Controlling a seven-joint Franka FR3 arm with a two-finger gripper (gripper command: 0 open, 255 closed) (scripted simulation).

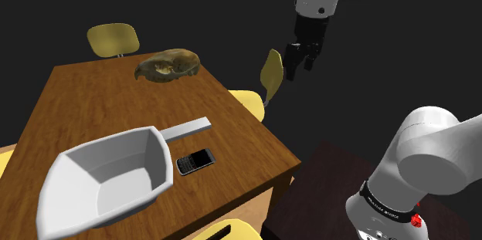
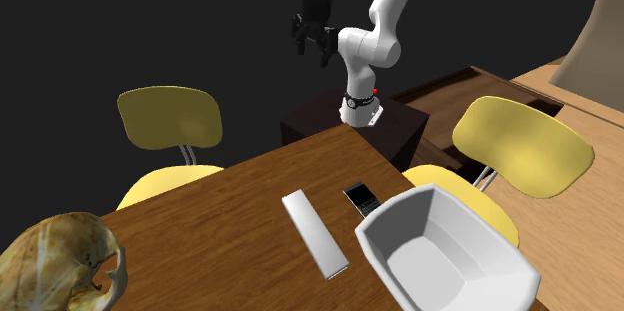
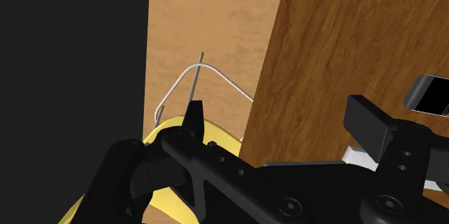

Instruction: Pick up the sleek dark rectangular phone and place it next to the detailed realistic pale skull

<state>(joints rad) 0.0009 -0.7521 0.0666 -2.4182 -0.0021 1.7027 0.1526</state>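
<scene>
The dark phone [image 1: 195, 160] lies flat near the table's front edge, just beside a big white bowl [image 1: 108, 177]. It also shows in the second exterior view as the phone [image 2: 361, 198] and past one finger as the phone [image 3: 432, 94]. The pale brownish skull [image 1: 166, 66] rests at the far side of the table; it looms in the near left corner as the skull [image 2: 55, 264]. My gripper [image 1: 300, 65] hangs high in the air beyond the table's edge, above a yellow chair. The gripper [image 2: 313, 47] and gripper [image 3: 280, 114] are open, with nothing between the fingers.
The wooden table [image 1: 93, 107] carries the bowl and a separate flat white bar, which lies between phone and skull. Yellow chairs [image 1: 270, 72] [image 2: 170, 119] [image 2: 520, 144] stand around the table. My dark stand [image 2: 350, 124] sits off the table's edge.
</scene>
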